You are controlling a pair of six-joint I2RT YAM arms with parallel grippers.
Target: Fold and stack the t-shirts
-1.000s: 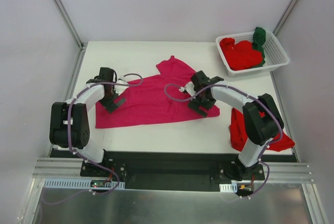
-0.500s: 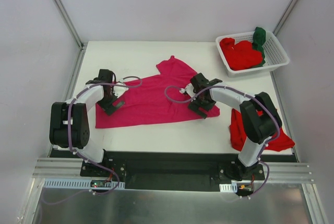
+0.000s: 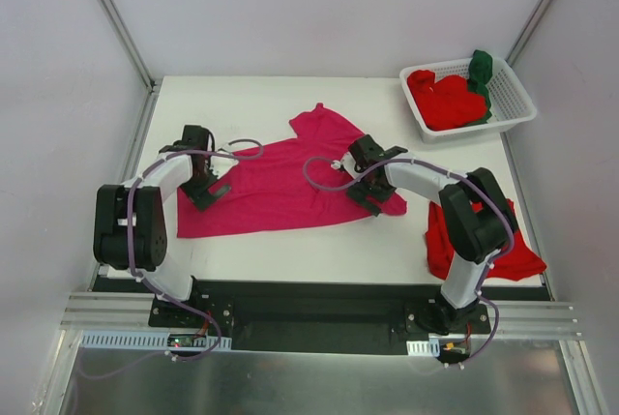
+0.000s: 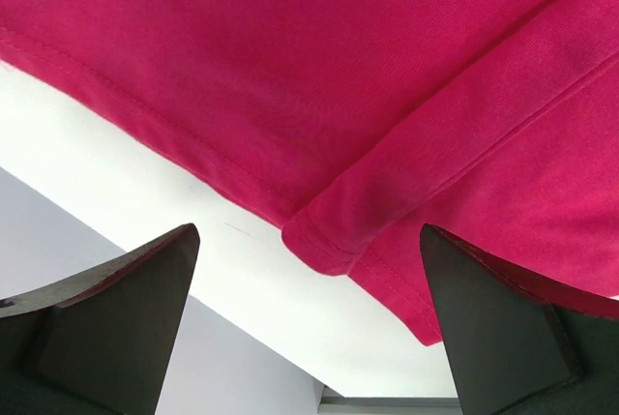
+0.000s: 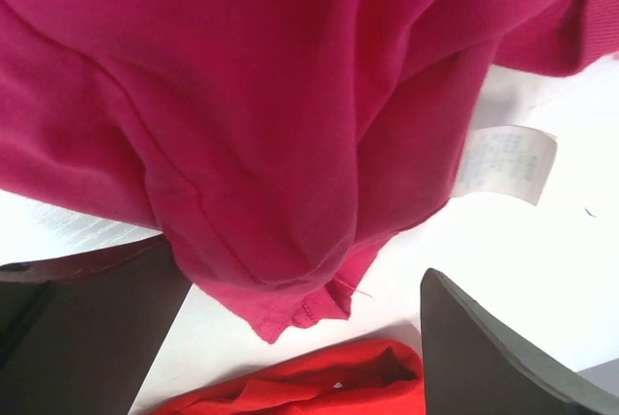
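Observation:
A magenta-pink t-shirt (image 3: 280,178) lies spread and partly rumpled on the white table. My left gripper (image 3: 205,187) hovers open over its left edge; the left wrist view shows a hem and folded sleeve (image 4: 329,231) between the spread fingers. My right gripper (image 3: 372,192) is open over the shirt's right end, where bunched cloth (image 5: 280,202) and a white label (image 5: 503,165) show. A red t-shirt (image 3: 474,246) lies at the near right, also seen in the right wrist view (image 5: 319,386). More red shirts (image 3: 447,99) and a dark green one (image 3: 480,72) fill the basket.
A white slotted basket (image 3: 508,110) stands at the far right corner. Metal frame posts run along both sides of the table. The table's left edge (image 4: 251,323) lies just beyond the shirt hem.
Both grippers have shifted slightly over the pink shirt, the right one a little to the left. The shirt itself looks unmoved.

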